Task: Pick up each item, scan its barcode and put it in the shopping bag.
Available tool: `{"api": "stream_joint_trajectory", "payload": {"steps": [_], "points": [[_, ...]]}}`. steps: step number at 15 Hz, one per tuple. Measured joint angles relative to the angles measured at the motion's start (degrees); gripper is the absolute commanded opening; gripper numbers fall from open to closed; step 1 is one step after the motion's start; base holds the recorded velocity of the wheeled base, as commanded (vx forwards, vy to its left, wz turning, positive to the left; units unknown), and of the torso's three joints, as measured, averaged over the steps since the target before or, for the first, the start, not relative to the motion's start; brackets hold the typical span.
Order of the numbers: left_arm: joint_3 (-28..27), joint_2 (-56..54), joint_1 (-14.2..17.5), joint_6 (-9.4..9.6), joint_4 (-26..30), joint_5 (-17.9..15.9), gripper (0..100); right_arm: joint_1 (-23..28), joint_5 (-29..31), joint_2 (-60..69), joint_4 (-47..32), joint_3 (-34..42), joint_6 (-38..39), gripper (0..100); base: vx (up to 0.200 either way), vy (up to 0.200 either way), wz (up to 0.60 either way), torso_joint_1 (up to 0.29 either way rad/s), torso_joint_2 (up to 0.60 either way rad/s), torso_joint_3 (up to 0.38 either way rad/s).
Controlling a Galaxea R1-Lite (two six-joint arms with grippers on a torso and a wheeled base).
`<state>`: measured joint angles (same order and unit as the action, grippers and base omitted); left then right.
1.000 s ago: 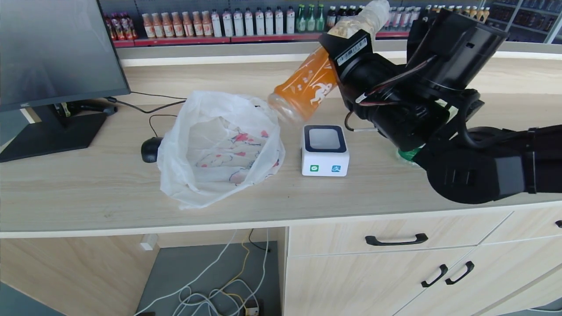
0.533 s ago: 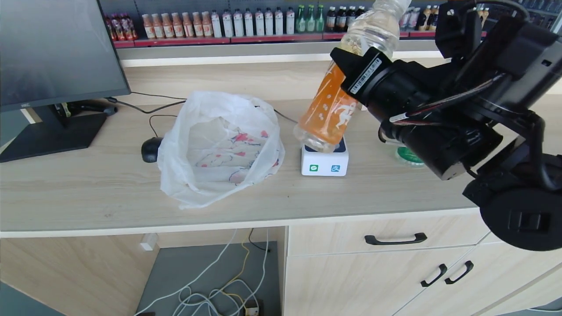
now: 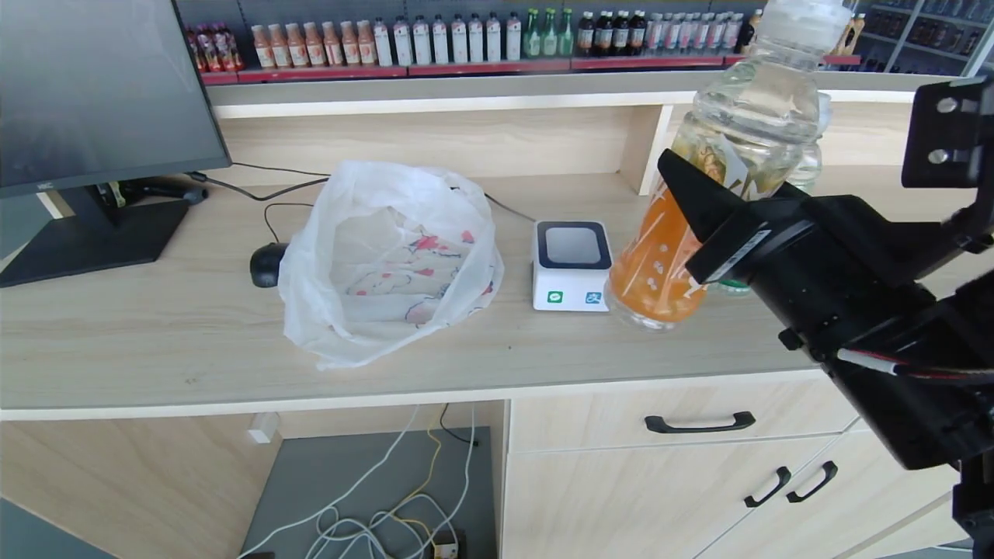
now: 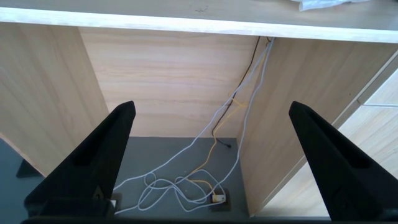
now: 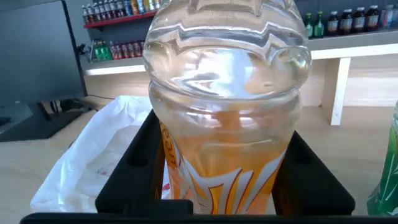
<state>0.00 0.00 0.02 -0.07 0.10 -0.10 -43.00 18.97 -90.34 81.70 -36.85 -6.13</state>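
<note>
Gripping bottle (image 3: 660, 264) in right gripper (image 3: 703, 206), fingers pressed on its middle from both sides, orange label between them. Holding it near upright, leaned a little, clear neck and cap toward 12 o'clock, orange lower half toward 6 o'clock. Placed just at 3 o'clock of scanner (image 3: 573, 265), base low over counter (image 3: 155, 341); cannot tell whether base touches the wood. Not in bag (image 3: 388, 256), well apart from it with scanner between. Bag slumped on counter just at 9 o'clock of scanner, mouth gaping upward, red and blue print showing on its inside. Black mouse (image 3: 265, 264) tucked against bag's edge at 9 o'clock, cord running off toward 12 o'clock. Monitor (image 3: 93, 85) standing at 10 o'clock of bag, at counter's far corner. Green-bottomed item (image 3: 726, 286) at 3 o'clock of bottle, mostly hidden behind right gripper. Rows of drinks on shelf (image 3: 435, 39) along the back at 12 o'clock. Carrying left gripper (image 4: 211, 107) about level with counter top, in front of its edge, fingers spread wide with nothing between, facing the open bay where cables (image 4: 199, 180) lie coiled on the floor.
</note>
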Motion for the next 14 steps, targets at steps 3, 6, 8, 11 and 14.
{"api": "stream_joint_trajectory", "payload": {"steps": [3, 6, 8, 11, 14], "points": [[0.0, 0.0, 0.0, 0.0, 0.0, 0.0, 100, 0.2, -0.5, 0.4, 1.8, 4.0, -0.9, 0, 0.0, 0.0, 0.0, 0.0, 0.0, 0.0], [0.0, 0.0, 0.0, 0.0, 0.0, 0.0, 100, 0.3, -1.9, 0.2, 3.4, 4.7, -0.4, 0, 0.0, 0.0, 0.0, 0.0, 0.0, 0.0], [0.0, 0.0, 0.0, -0.09, 0.0, 0.0, 100, 1.5, -3.1, -0.9, 4.9, 3.4, -0.4, 0, 0.0, 0.0, 0.0, 0.0, 0.0, 0.0], [0.0, 0.0, 0.0, -0.15, 0.0, 0.0, 100, 6.0, -3.0, -2.1, 6.2, 0.8, -0.6, 0, 0.0, 0.133, 0.0, 0.0, 0.0, 0.002], [0.0, 0.0, 0.0, -0.15, 0.0, 0.0, 100, 8.5, -3.1, -2.1, 6.5, -0.1, -0.5, 0, 0.0, 0.2, 0.0, 0.005, 0.0, 0.005]]}}
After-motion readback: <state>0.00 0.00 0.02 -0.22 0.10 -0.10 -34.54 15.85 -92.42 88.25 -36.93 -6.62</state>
